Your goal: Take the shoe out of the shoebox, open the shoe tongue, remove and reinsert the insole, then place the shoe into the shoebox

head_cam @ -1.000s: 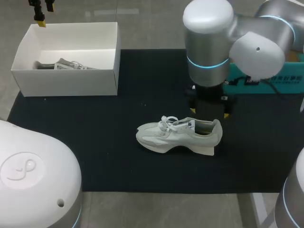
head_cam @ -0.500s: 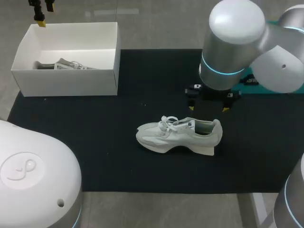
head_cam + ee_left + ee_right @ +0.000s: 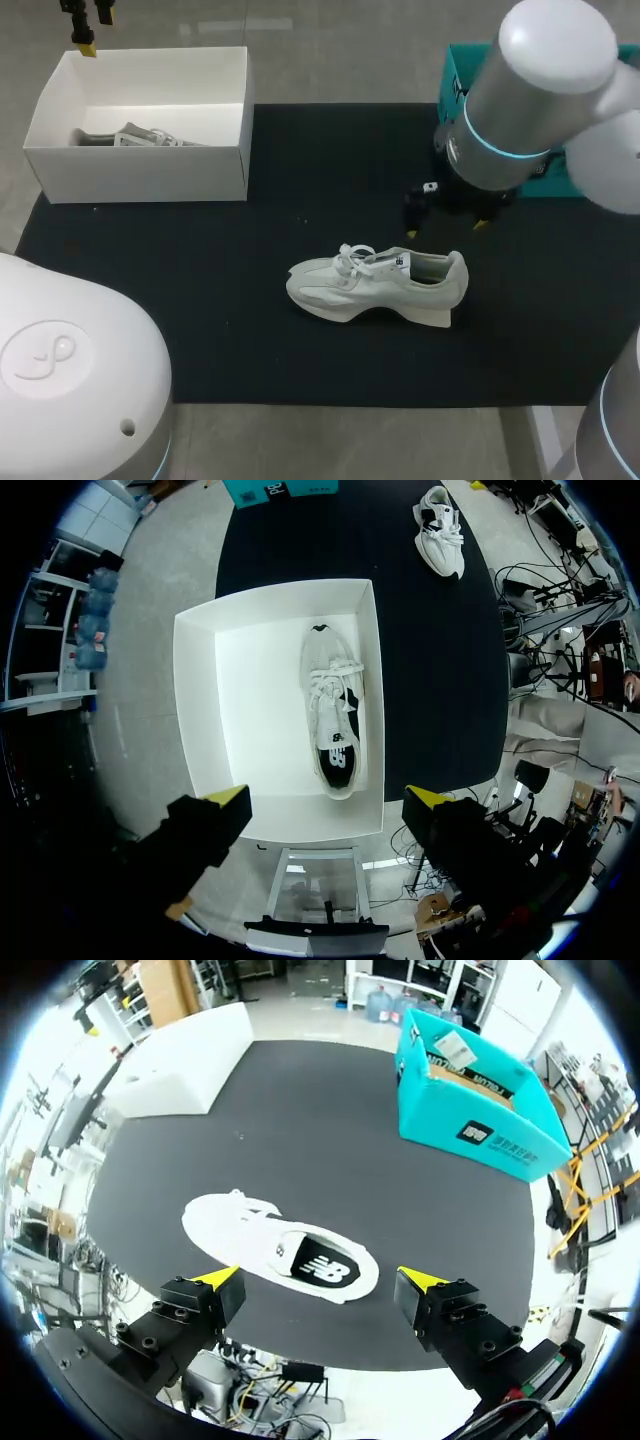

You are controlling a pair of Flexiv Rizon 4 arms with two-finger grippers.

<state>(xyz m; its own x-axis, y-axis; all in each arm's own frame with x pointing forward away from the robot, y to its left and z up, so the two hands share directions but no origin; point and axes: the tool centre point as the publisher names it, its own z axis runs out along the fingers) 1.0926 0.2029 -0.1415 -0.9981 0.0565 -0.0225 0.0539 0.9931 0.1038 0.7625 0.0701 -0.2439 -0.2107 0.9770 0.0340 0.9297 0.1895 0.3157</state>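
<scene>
A white sneaker (image 3: 380, 285) lies on its sole on the black mat, toe toward the left. My right gripper (image 3: 445, 225) hangs open just behind and above its heel end, touching nothing. In the right wrist view the sneaker (image 3: 285, 1250) lies below and ahead of the open right gripper (image 3: 320, 1280), insole print showing. The white shoebox (image 3: 140, 175) stands at the back left with a second sneaker (image 3: 140, 136) inside. My left gripper (image 3: 90, 30) hovers open above the box's far edge. From the left wrist, the left gripper (image 3: 330, 798) looks down on the boxed sneaker (image 3: 335, 715).
A teal cardboard box (image 3: 458, 75) stands at the back right, partly behind my right arm; it is open-topped in the right wrist view (image 3: 470, 1100). The black mat (image 3: 200, 300) covers most of the table, with bare room between shoebox and sneaker.
My right arm has drawn back from the sneaker's heel, moving up and to the right, its gripper still open. The sneaker and my left arm have stayed put.
</scene>
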